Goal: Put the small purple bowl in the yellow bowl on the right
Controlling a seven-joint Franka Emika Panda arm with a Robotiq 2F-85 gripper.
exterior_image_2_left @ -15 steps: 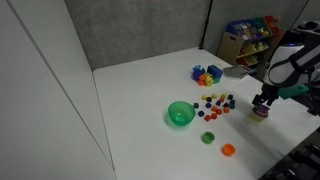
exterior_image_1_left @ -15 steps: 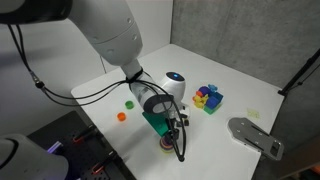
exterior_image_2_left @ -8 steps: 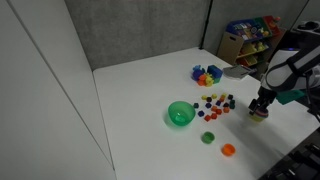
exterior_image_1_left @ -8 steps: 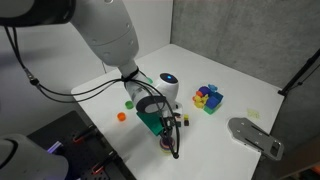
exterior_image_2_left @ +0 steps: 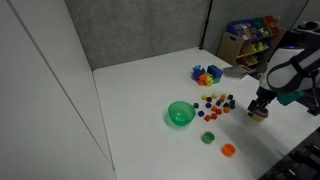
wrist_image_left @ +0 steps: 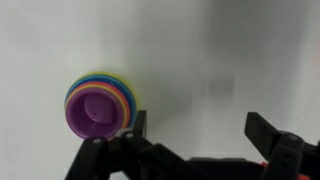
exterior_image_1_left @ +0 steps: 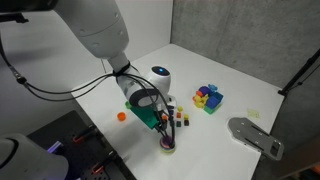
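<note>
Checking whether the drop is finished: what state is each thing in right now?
small purple bowl: upright, nested in the yellow bowl.
yellow bowl: upright, holding the small purple bowl.
gripper: open, empty, beside the nested bowls.
large green bowl: upright, standing apart.
tiny green bowl: standing alone.
tiny orange bowl: standing alone.

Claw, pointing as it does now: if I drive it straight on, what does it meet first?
Probably bare table: in the wrist view the open claw frames only white surface. The small purple bowl sits just outside the gap, to one side; depth is unclear.
</note>
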